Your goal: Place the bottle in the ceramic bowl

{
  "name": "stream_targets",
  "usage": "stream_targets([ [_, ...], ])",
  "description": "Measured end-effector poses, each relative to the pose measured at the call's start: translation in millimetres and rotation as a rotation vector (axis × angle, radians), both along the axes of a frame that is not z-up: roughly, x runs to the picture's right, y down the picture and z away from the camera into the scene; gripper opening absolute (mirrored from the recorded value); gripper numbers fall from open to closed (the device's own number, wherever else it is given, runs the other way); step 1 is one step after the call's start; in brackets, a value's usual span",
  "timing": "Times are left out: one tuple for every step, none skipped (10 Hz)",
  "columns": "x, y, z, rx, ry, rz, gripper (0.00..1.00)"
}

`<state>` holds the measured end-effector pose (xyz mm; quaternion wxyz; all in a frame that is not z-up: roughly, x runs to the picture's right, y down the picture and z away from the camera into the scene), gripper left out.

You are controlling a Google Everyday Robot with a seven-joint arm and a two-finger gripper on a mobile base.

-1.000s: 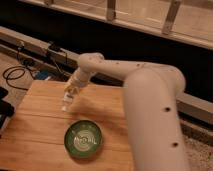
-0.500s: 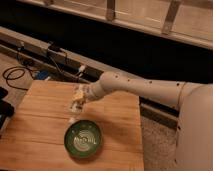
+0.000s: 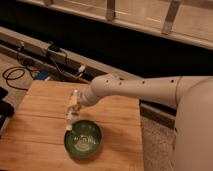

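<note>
Camera view: the claw [image 3: 71, 114] hangs at the end of the white arm [image 3: 135, 90], just above the far-left rim of the ceramic bowl [image 3: 83, 139], which sits on the wooden bench [image 3: 35, 125]. The claw is closed around the bottle [image 3: 73, 106], which it holds roughly upright, its lower end close to the bowl's edge. By my reading the pick-up and carry are done; what remains is shifting over the bowl's middle, lowering and releasing
</note>
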<state>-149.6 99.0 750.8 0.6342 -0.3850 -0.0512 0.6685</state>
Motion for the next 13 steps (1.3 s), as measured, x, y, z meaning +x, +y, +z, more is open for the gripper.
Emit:
stream_targets([
  [11, 9, -3.9, -0.015, 0.025, 0.018, 0.0],
  [30, 20, -11.8, -0.029, 0.06, 0.056, 0.0],
  [41, 28, -17.9, -0.037, 0.081, 0.08, 0.0],
  [55, 39, -26.6, -0.048, 0.108, 0.11, 0.0],
  [70, 50, -34.4, -0.061, 0.141, 0.151, 0.01],
  [77, 57, -39.7, -0.073, 0.153, 0.17, 0.04],
  [79, 58, -40.5, -0.076, 0.156, 0.174, 0.05],
  [77, 58, -40.8, -0.076, 0.153, 0.171, 0.1],
  [77, 58, -40.8, -0.076, 0.153, 0.171, 0.18],
  [78, 58, -40.7, -0.076, 0.154, 0.172, 0.28],
  [78, 58, -40.7, -0.076, 0.154, 0.172, 0.38],
  [77, 58, -40.8, -0.076, 0.153, 0.171, 0.48],
  [77, 58, -40.9, -0.076, 0.153, 0.172, 0.58],
])
